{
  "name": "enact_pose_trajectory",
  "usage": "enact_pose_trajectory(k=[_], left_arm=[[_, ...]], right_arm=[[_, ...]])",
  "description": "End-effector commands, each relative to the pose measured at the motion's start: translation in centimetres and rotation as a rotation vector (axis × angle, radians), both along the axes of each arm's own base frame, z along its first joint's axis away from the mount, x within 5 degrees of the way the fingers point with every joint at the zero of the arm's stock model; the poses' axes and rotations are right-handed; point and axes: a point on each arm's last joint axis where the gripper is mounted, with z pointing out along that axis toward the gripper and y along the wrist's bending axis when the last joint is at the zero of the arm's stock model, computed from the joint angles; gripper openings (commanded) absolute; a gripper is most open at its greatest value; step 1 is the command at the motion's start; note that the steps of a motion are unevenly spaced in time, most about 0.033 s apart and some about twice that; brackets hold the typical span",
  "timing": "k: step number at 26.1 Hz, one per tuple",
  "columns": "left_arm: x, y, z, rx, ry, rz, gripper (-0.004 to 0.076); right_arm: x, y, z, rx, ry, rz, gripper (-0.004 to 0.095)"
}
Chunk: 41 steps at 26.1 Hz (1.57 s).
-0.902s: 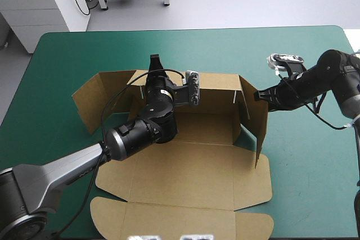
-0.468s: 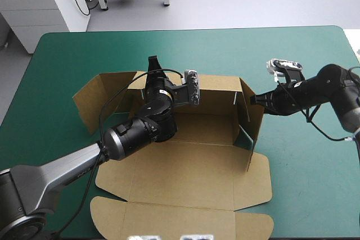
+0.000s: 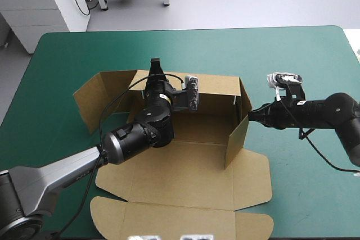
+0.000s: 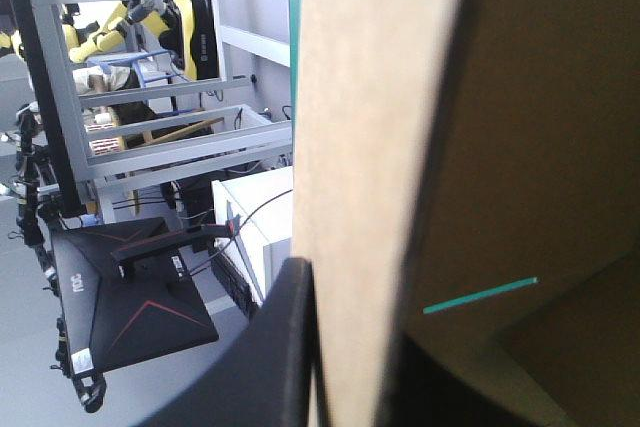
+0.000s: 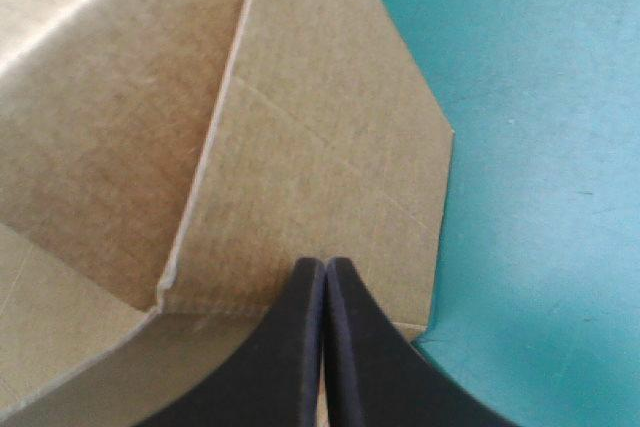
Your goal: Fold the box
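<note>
Pressing with fingers (image 5: 295, 347) closed to one point, the right hand (image 3: 252, 114) bears on the raised right wall (image 3: 237, 139) of the brown box (image 3: 185, 172), central on the tabletop (image 3: 292, 54), while the left hand (image 3: 155, 66) pinches its far wall (image 3: 216, 85); if that tip slides off, the wall could flop outward.

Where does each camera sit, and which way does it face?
High view: above, behind the robot, facing down at the table; left tool and right tool show.
Left wrist view: on that wrist, facing the box, whose wall its tool grips.
Right wrist view: on that wrist, facing the side wall; its shut tool touches it.
All share the box.
</note>
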Motion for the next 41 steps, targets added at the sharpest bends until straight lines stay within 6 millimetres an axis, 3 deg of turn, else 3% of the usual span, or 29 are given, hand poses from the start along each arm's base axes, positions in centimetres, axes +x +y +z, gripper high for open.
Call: enact_pose_trajectory(k=[1, 5, 11, 18, 23, 28, 29, 31, 36, 41], left_arm=[[-0.6, 0.1, 0.3, -0.076, 0.027, -0.004, -0.0009], [-0.4, 0.2, 0.6, -0.055, -0.022, -0.01, -0.0009], [-0.2, 0.3, 0.6, -0.008, -0.087, -0.03, -0.0009], [-0.2, 0.6, -0.4, -0.003, -0.126, -0.02, -0.0009], [-0.2, 0.6, -0.3, 0.0, -0.13, -0.019, -0.0009], [-0.2, 0.6, -0.3, 0.0, -0.13, -0.014, -0.0009], [-0.2, 0.7, -0.3, 0.003, -0.131, -0.007, -0.0009], [-0.2, 0.7, -0.3, 0.005, -0.131, -0.003, -0.0009], [-0.2, 0.8, -0.3, 0.007, -0.131, 0.0, -0.0009], [-0.2, 0.8, -0.3, 0.008, -0.131, 0.002, -0.0009]], right_arm=[[-0.6, 0.4, 0.5, 0.067, -0.104, 0.041, -0.0018], [-1.5, 0.7, -1.1, 0.104, -0.173, 0.046, -0.0018], [-3.8, 0.8, -1.2, 0.022, -0.321, 0.154, -0.0018], [-4.1, 0.5, -1.6, -0.07, -0.344, 0.208, 0.0007], [-4.1, 0.5, -1.6, -0.106, -0.371, 0.245, 0.0154], [-4.1, 0.3, -1.8, -0.152, -0.375, 0.258, 0.0458], [-4.0, 0.2, -1.9, -0.177, -0.38, 0.257, 0.058], [-3.8, -0.1, -2.0, -0.211, -0.389, 0.245, 0.0667], [-3.0, -0.7, -1.9, -0.257, -0.437, 0.168, 0.0678], [-1.9, 0.6, -3.1, -0.064, -0.363, 0.222, 0.0678]])
